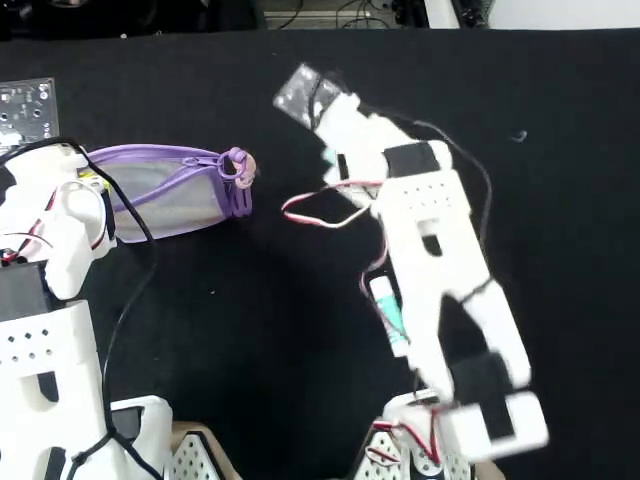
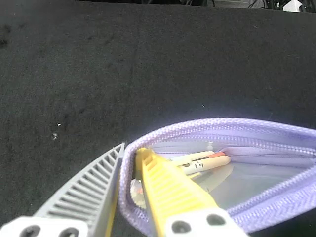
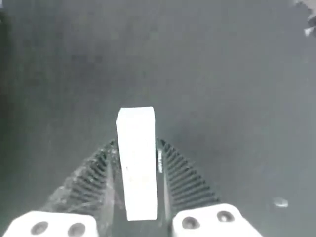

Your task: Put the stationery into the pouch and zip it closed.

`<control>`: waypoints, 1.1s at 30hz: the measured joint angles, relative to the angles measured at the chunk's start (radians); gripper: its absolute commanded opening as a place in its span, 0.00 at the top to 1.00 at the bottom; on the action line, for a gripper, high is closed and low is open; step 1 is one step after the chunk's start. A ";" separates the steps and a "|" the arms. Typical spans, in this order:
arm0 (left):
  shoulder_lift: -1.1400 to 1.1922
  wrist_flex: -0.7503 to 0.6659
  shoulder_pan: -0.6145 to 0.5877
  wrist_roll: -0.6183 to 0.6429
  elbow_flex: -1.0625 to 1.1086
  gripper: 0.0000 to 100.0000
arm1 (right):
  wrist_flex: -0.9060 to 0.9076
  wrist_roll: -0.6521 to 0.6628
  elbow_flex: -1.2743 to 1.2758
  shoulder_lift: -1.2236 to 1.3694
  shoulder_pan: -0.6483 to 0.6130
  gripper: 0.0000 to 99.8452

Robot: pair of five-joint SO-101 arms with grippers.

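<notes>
My right hand point(image 1: 322, 112) is gripping a white eraser point(image 1: 300, 93) in the high view, well apart from the purple pouch point(image 1: 170, 195). My left hand point(image 1: 88, 182) is pinching the pouch at the end away from the zip pull point(image 1: 238, 168), and a white tube point(image 1: 392, 318) is lying on the table point(image 1: 250, 340) under the right arm. In the left wrist view, the left hand point(image 2: 131, 149) is clamping the pouch point(image 2: 222, 126) by its rim, one finger inside and one outside, with pens point(image 2: 200, 160) lying inside. In the right wrist view, the right hand point(image 3: 136, 145) is squeezing the eraser point(image 3: 137, 168) between its fingers. I'm judging this as the eraser's loading step. The next move is calling for a swing across to the open mouth, releasing only once inside, while the tube and the zip are waiting.
</notes>
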 measured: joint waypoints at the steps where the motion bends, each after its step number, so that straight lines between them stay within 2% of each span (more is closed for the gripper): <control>1: 0.000 0.000 0.000 0.000 0.000 0.97 | -0.011 -0.028 -0.002 -0.037 -0.015 0.99; 11: 0.000 0.000 0.000 0.000 0.000 0.97 | -0.160 -0.311 -0.002 -0.295 -0.183 0.99; 22: 0.000 0.000 0.000 0.000 0.000 0.97 | -0.313 -0.448 -0.002 -0.446 -0.410 0.99; 26: 0.000 0.000 0.000 0.000 0.000 0.97 | -0.463 -0.509 0.054 -0.446 -0.476 0.99; 33: 0.000 -0.002 0.000 0.000 0.002 0.97 | -0.806 -0.643 0.281 -0.446 -0.497 0.99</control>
